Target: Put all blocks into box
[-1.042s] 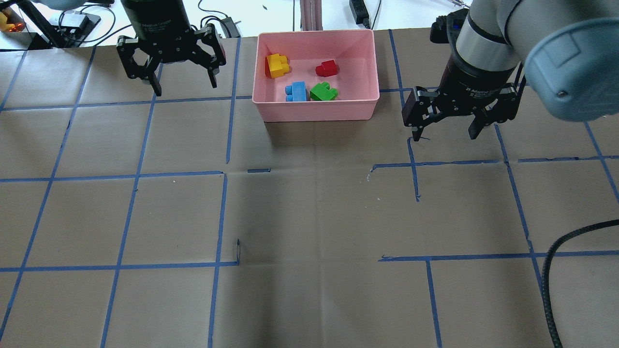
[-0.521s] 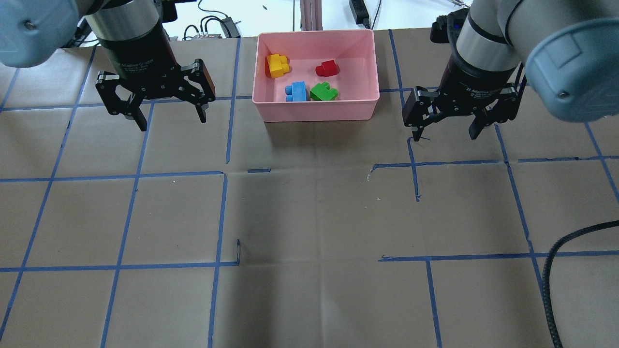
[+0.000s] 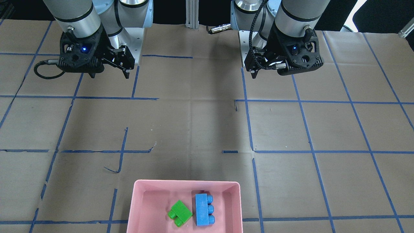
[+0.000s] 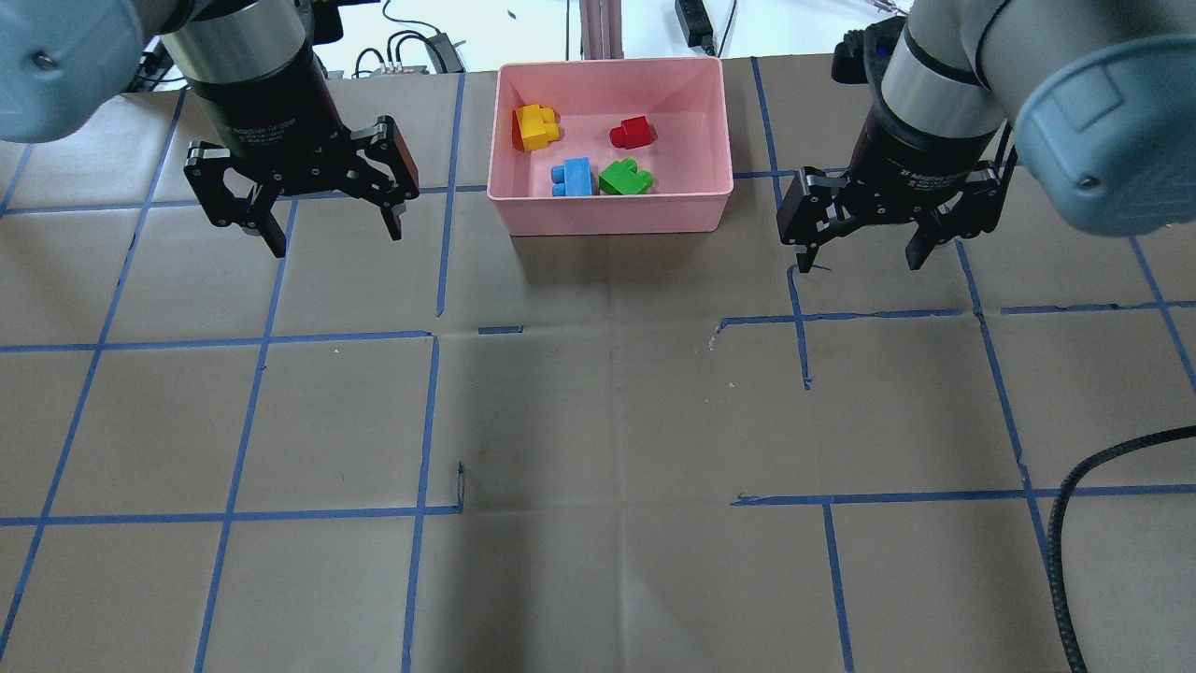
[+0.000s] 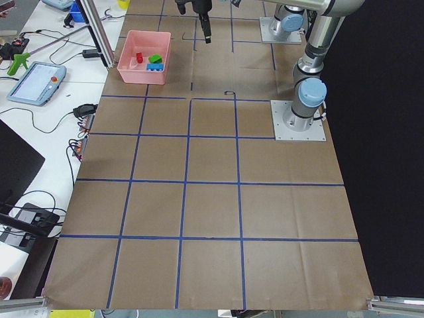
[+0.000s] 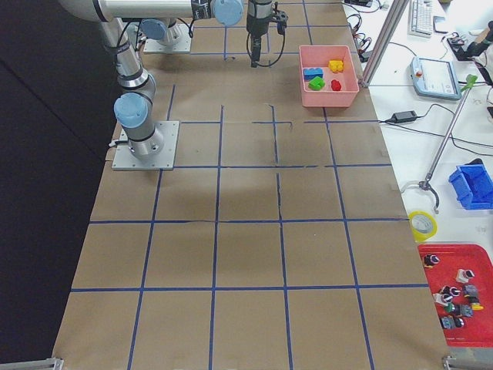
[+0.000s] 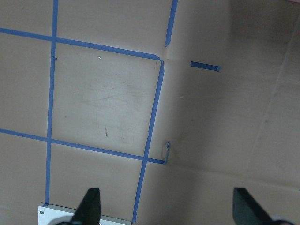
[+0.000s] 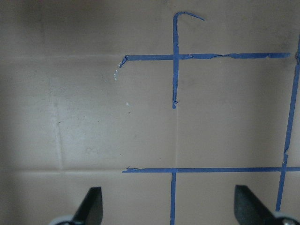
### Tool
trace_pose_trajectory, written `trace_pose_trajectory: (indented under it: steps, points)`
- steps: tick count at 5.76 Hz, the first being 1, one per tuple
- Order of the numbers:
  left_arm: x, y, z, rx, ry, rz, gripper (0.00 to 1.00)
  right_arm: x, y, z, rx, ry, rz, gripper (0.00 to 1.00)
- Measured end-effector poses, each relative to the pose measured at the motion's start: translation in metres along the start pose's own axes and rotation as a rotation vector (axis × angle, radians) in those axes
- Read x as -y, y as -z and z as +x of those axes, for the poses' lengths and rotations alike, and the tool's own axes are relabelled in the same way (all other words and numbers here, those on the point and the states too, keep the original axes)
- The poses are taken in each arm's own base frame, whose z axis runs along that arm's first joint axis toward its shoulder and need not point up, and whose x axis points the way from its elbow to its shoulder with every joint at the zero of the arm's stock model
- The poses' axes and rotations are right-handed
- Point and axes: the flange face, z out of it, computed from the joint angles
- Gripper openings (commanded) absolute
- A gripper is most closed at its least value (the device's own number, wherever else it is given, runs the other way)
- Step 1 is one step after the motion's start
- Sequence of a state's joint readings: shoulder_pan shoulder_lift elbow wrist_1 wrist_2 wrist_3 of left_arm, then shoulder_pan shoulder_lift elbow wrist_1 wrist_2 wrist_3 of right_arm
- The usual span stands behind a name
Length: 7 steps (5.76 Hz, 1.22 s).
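The pink box (image 4: 612, 204) stands at the far middle of the table. Inside it lie the yellow block (image 4: 535, 126), the red block (image 4: 632, 132), the blue block (image 4: 574, 177) and the green block (image 4: 625, 177). The front-facing view shows the box (image 3: 187, 183) with only the green block (image 3: 179, 213) and blue block (image 3: 202, 209) in frame. My left gripper (image 4: 336, 238) hangs open and empty to the left of the box. My right gripper (image 4: 859, 262) hangs open and empty to its right. Both wrist views show only bare paper between the open fingers (image 7: 89, 206) (image 8: 91, 206).
The table is covered in brown paper with a blue tape grid. A black cable (image 4: 1074, 523) curls in at the near right edge. Cables and devices lie beyond the table's far edge. The arm base plates (image 5: 298, 120) stand on the robot's side.
My left gripper has moved nearer, from the table's far edge to level with the box's front wall, staying open. My right gripper has not moved.
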State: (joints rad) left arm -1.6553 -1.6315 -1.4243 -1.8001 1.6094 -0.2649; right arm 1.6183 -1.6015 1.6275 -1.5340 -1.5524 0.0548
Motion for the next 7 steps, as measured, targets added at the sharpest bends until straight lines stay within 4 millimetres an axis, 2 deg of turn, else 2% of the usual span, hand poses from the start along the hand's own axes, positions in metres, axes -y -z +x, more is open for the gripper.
trace_pose_trajectory:
  steps: [2,4,7]
  points:
    - [-0.0043,-0.0102,0.0001,-0.002,-0.120,-0.016,1.00,0.0002,0.0013,0.0000,0.000,0.000,0.003,1.00]
    - [-0.0032,-0.0063,-0.0007,-0.008,-0.232,-0.001,0.99,0.0005,0.0012,0.0001,0.000,0.002,0.002,1.00]
    - [0.0024,-0.0026,0.0047,-0.049,-0.251,0.068,0.97,0.0011,0.0012,0.0006,0.000,0.001,0.003,1.00]
